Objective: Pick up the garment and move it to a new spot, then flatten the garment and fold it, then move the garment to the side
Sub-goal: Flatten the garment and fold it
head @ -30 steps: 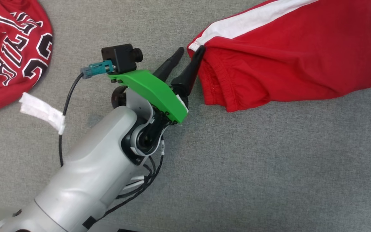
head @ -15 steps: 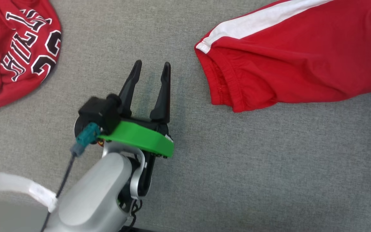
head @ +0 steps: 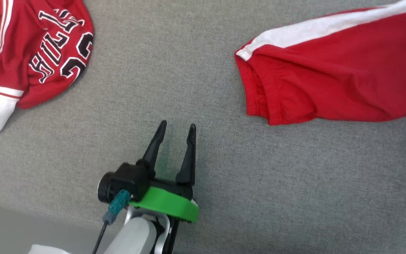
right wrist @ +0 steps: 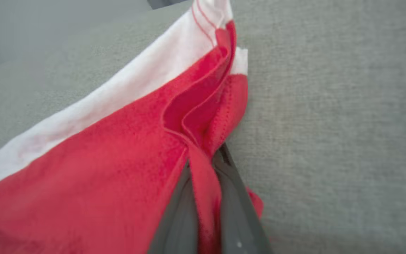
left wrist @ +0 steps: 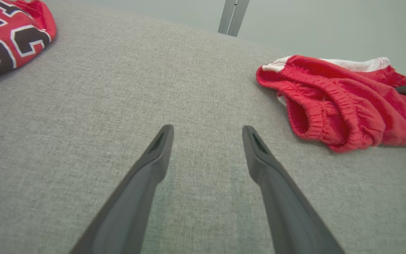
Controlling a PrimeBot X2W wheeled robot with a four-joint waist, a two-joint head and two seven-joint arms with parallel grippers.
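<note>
The garment (head: 330, 81) is a pair of red shorts with a white side stripe, lying folded lengthwise and fairly flat at the upper right of the grey table. My left gripper (head: 177, 125) stands open and empty near the front middle, well to the left of the shorts' elastic waistband (left wrist: 315, 106). In the left wrist view its gripper (left wrist: 207, 128) hovers low over bare cloth. My right gripper (right wrist: 206, 155) is shut on a fold of the garment (right wrist: 100, 169) near its hem, with red fabric pinched between the dark fingers (right wrist: 236, 211).
A red jersey (head: 37, 53) with black-and-white lettering lies at the far left, also seen as jersey (left wrist: 5, 31). The table's front edge (head: 12, 225) runs across the lower left. Bare grey cloth (head: 174, 70) separates the two garments.
The left gripper has drawn back from the shorts' waistband toward me, still open. The right gripper has closed on the garment's far end. The head camera has shifted too.
</note>
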